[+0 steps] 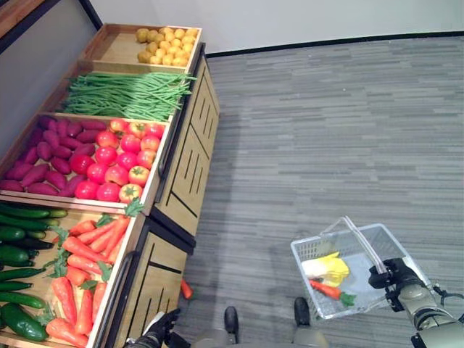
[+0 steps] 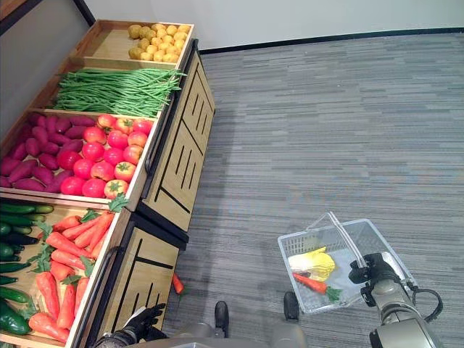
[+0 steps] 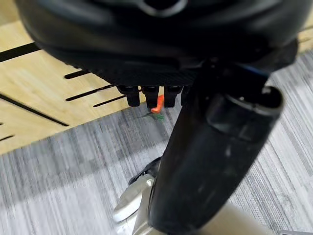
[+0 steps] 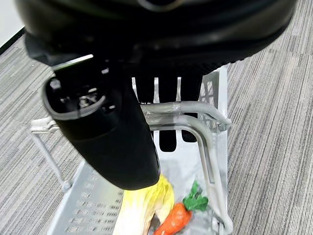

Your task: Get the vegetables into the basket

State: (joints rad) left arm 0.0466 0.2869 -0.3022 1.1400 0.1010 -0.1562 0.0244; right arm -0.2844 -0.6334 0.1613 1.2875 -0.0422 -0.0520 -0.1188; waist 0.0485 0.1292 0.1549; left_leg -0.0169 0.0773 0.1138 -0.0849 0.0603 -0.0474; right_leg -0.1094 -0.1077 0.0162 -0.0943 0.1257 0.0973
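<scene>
Beside the wooden produce stand, in the head views, my right hand grips the handles of the clear plastic basket, which holds one orange carrot and a yellow leafy vegetable. A dropped carrot lies on the grey striped carpet at the stand's foot. In the left wrist view, my left hand hangs relaxed above that carrot; I should lower it slowly. In the right wrist view, my fingers curl round the handles.

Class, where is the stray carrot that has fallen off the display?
The stray carrot lies on the floor against the foot of the wooden stand, just ahead of the left hand, left of the basket.
</scene>
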